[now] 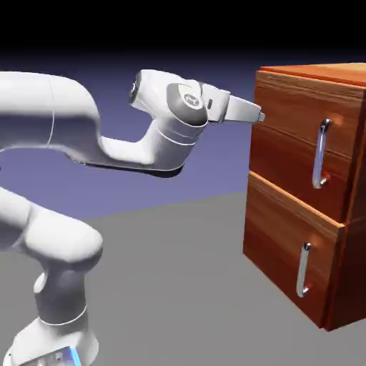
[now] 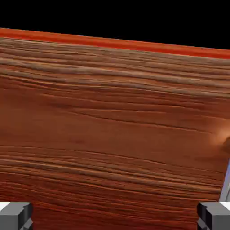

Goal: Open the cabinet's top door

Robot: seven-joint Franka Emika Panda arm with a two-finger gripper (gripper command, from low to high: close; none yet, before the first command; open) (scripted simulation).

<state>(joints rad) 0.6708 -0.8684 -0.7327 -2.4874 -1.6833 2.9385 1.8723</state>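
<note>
White two-finger pincer [image 1: 262, 117] spread wide, nothing grasped, level, pointing right. White jointed arm [image 1: 168, 129] bent, reaching from left. Grey floor [image 1: 179, 264], blue-violet backdrop [image 1: 214, 168]. Reddish-brown wood-grain cabinet [image 1: 286, 200] at right; taller top door [image 1: 286, 136] just beside pincer tips, vertical silver bar handle [image 1: 319, 154] farther right.

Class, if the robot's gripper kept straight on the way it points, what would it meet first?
Probably the reddish-brown wood-grain upper door, left of its silver handle in the hand view; the remaining gap is unclear.
</note>
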